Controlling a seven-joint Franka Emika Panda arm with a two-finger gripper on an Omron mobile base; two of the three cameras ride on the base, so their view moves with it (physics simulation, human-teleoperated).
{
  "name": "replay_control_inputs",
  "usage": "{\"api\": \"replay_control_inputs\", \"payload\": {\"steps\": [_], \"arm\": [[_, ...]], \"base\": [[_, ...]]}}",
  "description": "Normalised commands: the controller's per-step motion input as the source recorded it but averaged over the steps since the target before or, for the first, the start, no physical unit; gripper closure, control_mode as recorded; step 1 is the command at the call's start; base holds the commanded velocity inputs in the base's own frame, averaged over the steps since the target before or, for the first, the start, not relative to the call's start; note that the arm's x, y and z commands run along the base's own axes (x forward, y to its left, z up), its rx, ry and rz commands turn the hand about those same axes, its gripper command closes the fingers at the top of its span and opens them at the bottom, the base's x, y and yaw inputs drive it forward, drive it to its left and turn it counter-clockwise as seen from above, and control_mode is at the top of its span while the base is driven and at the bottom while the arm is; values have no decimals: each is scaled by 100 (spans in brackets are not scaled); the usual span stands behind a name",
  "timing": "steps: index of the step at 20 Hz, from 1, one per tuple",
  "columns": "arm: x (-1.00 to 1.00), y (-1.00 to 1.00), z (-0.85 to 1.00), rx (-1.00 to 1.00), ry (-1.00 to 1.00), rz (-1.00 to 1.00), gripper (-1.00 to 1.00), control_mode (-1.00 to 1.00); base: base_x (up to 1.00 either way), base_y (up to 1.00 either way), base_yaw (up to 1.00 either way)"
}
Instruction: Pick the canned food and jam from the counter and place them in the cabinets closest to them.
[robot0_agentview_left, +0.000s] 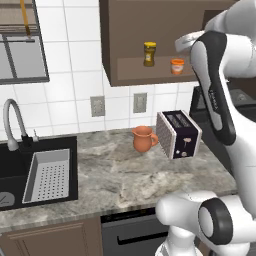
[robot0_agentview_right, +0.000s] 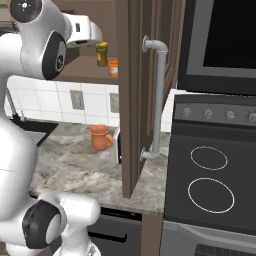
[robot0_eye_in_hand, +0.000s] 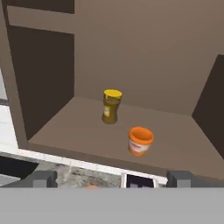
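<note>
Two jars sit on the open wall cabinet's (robot0_agentview_left: 150, 77) shelf, nothing else on it. Counter (robot0_agentview_left: 125, 175) below is grey-brown marbled stone and runs from the black sink (robot0_agentview_left: 15, 165) on the left to the stove (robot0_agentview_right: 215, 185) on the right. Stove is dark, with two ring burners and a row of knobs. Cabinet door (robot0_agentview_right: 137, 95) stands swung open, edge-on in the right base view, with a grey bar handle (robot0_agentview_right: 157, 100). Sink has a curved grey faucet (robot0_agentview_left: 12, 122) behind it and a pale perforated tray (robot0_agentview_left: 47, 175) in the basin. Toaster (robot0_agentview_left: 178, 134) stands on the counter at the right, patterned side, dark face with two slots on top. Terracotta jug (robot0_agentview_left: 144, 138) is just beside it on the left, apart from it. Arm is raised, and its hand is a little above the shelf, in front of the cabinet's middle. Gripper (robot0_eye_in_hand: 113, 179) faces the shelf from the front edge, jaws wide apart, nothing between them; fingertips (robot0_eye_in_hand: 43, 179) clear of both jars. Amber jar (robot0_eye_in_hand: 111, 106) with yellow lid is upright, mid-shelf toward the back. Jam (robot0_eye_in_hand: 140, 141), squat orange jar, is upright on the same shelf, nearer the front edge and to the right of the amber jar, near it but not touching. Can't see the canned food.
</note>
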Motion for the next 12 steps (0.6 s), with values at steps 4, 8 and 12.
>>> {"api": "replay_control_inputs", "payload": {"steps": [4, 8, 12], "arm": [[-100, 5, 47, 0, 0, 0, -100, -100], [-100, 0, 30, 1, -5, 0, -100, -100], [-100, 0, 23, 0, -2, 0, -100, -100]], "base": [[0, 0, 0], [0, 0, 0], [0, 0, 0]]}}
